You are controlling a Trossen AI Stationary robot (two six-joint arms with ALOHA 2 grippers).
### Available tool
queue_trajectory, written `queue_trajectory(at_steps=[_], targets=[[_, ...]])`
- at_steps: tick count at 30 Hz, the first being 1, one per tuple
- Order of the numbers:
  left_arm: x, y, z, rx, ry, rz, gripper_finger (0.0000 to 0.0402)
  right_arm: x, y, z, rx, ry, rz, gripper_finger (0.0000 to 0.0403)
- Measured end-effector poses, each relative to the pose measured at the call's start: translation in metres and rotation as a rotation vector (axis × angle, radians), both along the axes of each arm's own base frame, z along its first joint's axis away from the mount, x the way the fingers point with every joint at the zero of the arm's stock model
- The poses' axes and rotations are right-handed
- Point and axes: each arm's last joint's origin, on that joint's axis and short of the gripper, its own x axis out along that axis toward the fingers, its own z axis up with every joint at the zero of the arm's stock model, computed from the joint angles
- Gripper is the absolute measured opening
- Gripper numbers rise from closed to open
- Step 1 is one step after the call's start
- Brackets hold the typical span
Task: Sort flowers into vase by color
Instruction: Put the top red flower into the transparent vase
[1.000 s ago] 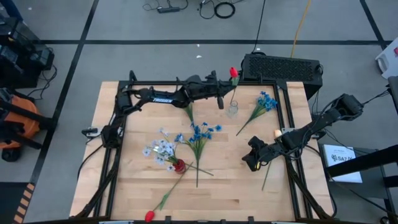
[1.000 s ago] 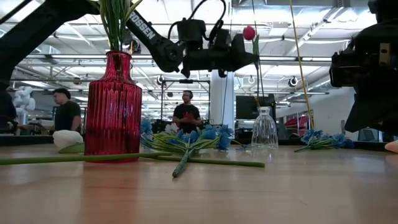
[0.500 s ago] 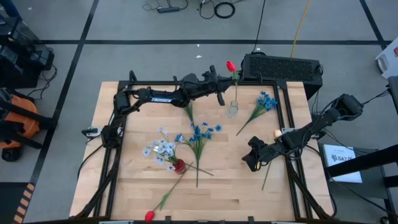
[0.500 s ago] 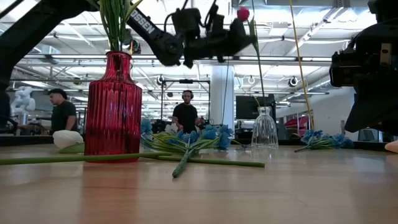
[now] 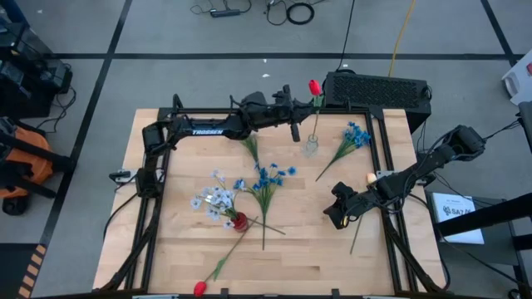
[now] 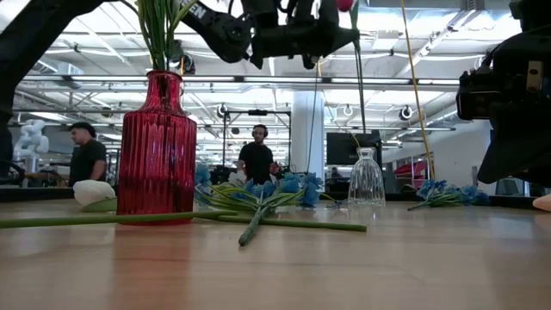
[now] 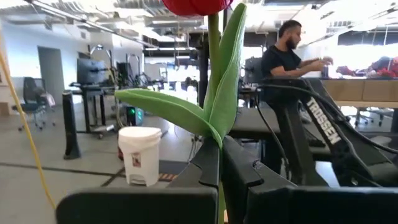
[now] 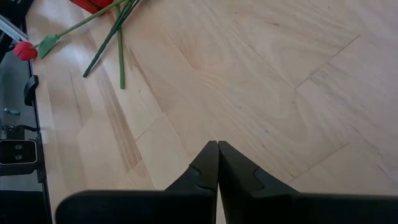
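Raised higher since a second ago, the left gripper (image 5: 309,110) pinches the red tulip's (image 5: 314,87) green stem above the clear glass vase (image 5: 311,147) at the far edge, ready to lower. The right gripper (image 5: 336,218), closed and empty, waits near the right.

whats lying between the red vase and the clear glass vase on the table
In the high view, a bunch of bright blue flowers lies between the red vase and the clear glass vase.
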Motion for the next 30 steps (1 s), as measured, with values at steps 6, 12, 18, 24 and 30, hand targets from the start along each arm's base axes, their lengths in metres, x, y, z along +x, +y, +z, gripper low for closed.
queue_trajectory(at_steps=[6, 12, 18, 24, 30], targets=[[0.002, -0.001, -0.007, 0.006, 0.073, 0.023, 0.0001, 0.0, 0.0, 0.0, -0.003, 0.0, 0.001, 0.0], [0.004, 0.009, -0.019, -0.015, 0.086, 0.07, 0.0002, 0.0, 0.0, 0.0, -0.004, 0.0, 0.001, 0.0], [0.004, 0.008, -0.017, -0.025, 0.065, 0.066, 0.0003, 0.0, 0.0, 0.0, -0.003, 0.0, 0.0, 0.0], [0.001, 0.008, -0.01, -0.022, 0.054, 0.08, 0.0004, 0.0, 0.0, 0.0, -0.003, -0.001, 0.0, 0.0], [0.0, 0.007, 0.0, 0.035, -0.003, 0.098, 0.0005, 0.0, 0.0, 0.0, -0.013, -0.002, 0.01, 0.0]])
